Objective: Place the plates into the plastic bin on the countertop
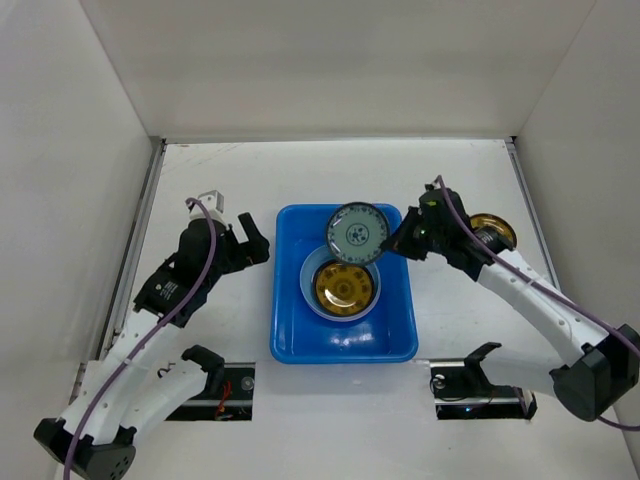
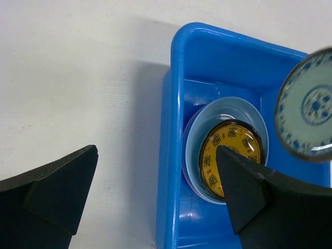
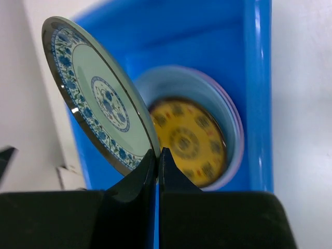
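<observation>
Two fingers of the right gripper (image 3: 157,153) are pinched tight on the near rim of a teal plate (image 3: 98,104), which hangs tilted in the air over the far end of the bin (image 1: 290,340), its patterned face turned up and toward the left arm. Below it, inside the bin, a yellow plate (image 1: 345,287) lies flat in a blue plate (image 2: 228,109). A thin lilac edge shows under the blue one, likely a lilac plate (image 3: 236,119), though only its rim is visible. This stack sits in the middle of the bin, apart from the held plate. The left gripper (image 2: 156,149) hovers just beside the bin's left wall with its jaws spread wide and nothing between them; both fingers are above the countertop (image 1: 300,170). Behind the right arm, near the right wall, a second yellow plate (image 1: 495,230) rests on the countertop, partly hidden by the arm.
</observation>
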Robot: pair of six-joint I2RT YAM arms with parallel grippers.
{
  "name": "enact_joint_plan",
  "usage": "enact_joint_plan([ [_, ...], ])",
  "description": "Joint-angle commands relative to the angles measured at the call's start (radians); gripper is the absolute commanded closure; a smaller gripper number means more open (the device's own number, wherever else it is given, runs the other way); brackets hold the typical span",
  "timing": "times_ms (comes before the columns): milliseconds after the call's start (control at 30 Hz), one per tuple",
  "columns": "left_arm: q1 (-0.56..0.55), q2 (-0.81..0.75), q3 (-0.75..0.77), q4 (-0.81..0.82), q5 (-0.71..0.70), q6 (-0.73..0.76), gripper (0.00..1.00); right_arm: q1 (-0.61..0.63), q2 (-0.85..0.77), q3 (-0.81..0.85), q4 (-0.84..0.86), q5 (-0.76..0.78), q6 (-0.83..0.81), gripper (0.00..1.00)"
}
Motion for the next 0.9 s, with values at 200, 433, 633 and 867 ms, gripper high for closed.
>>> enact_joint_plan([
  [200,0.015,-0.002,-0.062,0.100,0.028,-0.014,0.00,0.131,-0.022,-0.073,-0.133,0.042,-0.065,0.97],
  [433,0.017,-0.037,-0.102,0.108,0.050,-0.037,0.00,0.198,0.058,-0.077,-0.125,0.049,-0.068,0.95],
  [633,0.017,-0.046,-0.114,0.103,0.050,-0.038,0.00,0.234,0.115,-0.053,-0.113,0.087,-0.063,0.84],
  [867,0.017,-0.038,-0.115,0.097,0.050,-0.032,0.00,0.255,0.152,0.025,-0.145,0.121,-0.071,0.51],
])
